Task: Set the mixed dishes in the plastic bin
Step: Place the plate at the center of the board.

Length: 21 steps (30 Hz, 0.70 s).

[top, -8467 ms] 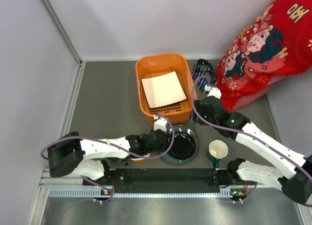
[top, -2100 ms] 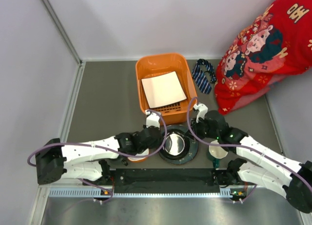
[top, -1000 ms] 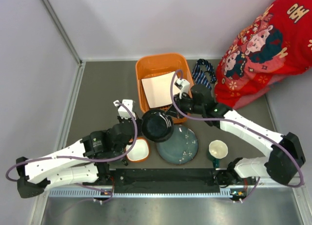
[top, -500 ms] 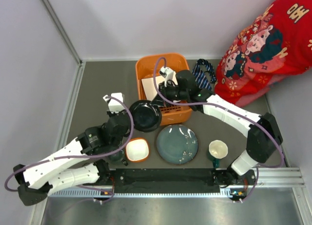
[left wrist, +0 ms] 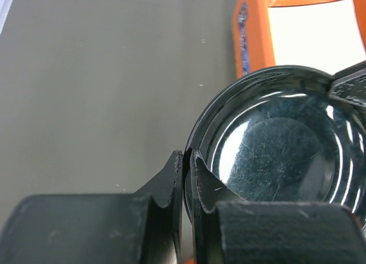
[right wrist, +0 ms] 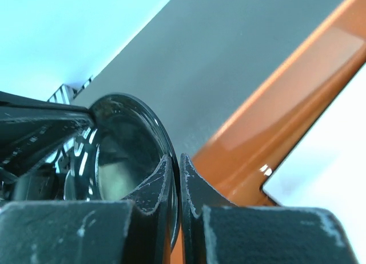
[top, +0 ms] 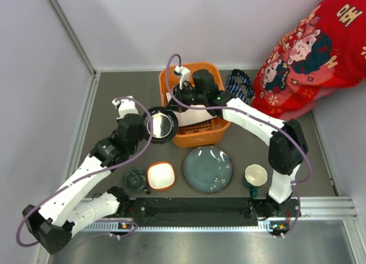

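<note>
A glossy black round dish (top: 160, 126) hangs tilted at the front left corner of the orange plastic bin (top: 191, 70), mostly outside its wall. My left gripper (top: 147, 120) is shut on the dish's left rim. My right gripper (top: 174, 104) is shut on the opposite rim. In the left wrist view the fingertips (left wrist: 187, 156) pinch the black dish (left wrist: 280, 161) beside the bin (left wrist: 254, 41). In the right wrist view the gripper (right wrist: 174, 161) clamps the dish's edge (right wrist: 123, 155). A white square plate (top: 197, 112) lies inside the bin.
On the table in front of the bin are a blue-grey plate (top: 208, 169), an orange bowl (top: 161, 175), a dark teal cup (top: 135, 178) and a cream mug (top: 255, 175). A striped necktie (top: 240, 84) lies to the right of the bin. A red (top: 309, 52) cloth bag with cartoon prints is at the back right.
Both arms have carried the black dish away from the blue-grey plate, back and to the left, up to the bin's left wall. The other dishes have not moved.
</note>
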Tool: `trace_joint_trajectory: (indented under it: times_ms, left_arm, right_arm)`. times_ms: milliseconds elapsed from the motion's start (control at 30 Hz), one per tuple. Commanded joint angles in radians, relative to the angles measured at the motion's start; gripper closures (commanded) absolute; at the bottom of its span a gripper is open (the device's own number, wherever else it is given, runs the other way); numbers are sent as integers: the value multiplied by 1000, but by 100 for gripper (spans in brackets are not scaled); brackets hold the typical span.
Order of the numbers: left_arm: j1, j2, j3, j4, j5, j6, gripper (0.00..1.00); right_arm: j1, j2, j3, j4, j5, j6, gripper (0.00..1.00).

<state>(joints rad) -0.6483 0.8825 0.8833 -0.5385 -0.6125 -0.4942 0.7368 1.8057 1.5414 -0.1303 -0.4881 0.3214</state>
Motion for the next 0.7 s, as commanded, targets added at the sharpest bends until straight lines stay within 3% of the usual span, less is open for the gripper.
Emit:
trace_joint_trajectory:
  times_ms: [0, 333, 667]
  left_arm:
    - [68, 33, 28, 152, 187, 31, 100]
    - [255, 35, 16, 163, 266, 60, 100]
    - [302, -4, -67, 135, 260, 7, 100]
  right_arm:
    - [75, 58, 164, 60, -112, 31, 100]
    - [108, 260, 427, -43, -142, 18, 100]
    - [138, 422, 585, -83, -205, 16, 100]
